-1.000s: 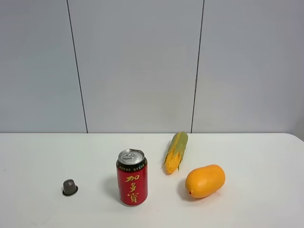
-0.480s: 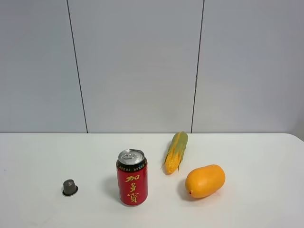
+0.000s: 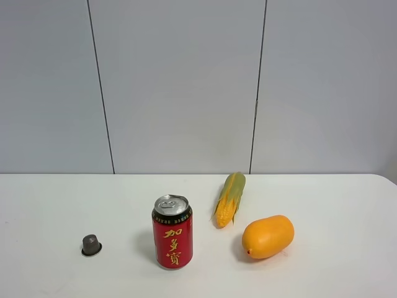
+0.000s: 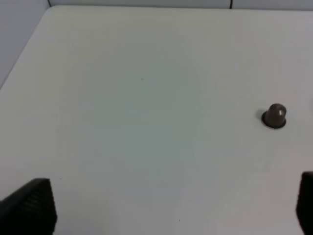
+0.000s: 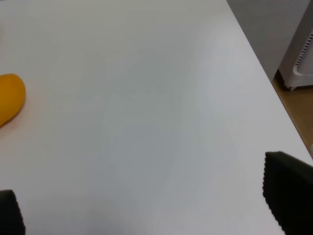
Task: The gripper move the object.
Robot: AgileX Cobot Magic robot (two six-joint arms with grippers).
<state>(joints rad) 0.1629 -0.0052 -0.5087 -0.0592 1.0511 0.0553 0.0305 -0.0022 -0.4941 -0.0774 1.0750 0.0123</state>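
Note:
The orange-yellow mango-like fruit (image 3: 268, 236) lies on the white table (image 3: 347, 198) at the front right, on its side. Part of it shows at the edge of the right wrist view (image 5: 10, 98). My right gripper (image 5: 146, 205) is open and empty, above bare table, well apart from the fruit. My left gripper (image 4: 166, 210) is open and empty over the table's left part. Only the black fingertips (image 4: 29, 205) (image 5: 288, 191) show. Neither gripper nor arm shows in the exterior high view.
A red drink can (image 3: 172, 231) stands upright at the front middle. A yellow-green corn cob (image 3: 230, 198) lies behind, between can and fruit. A small grey cap (image 3: 91, 244) sits at the front left, also in the left wrist view (image 4: 275, 116). The table's right edge (image 5: 264, 73) drops off.

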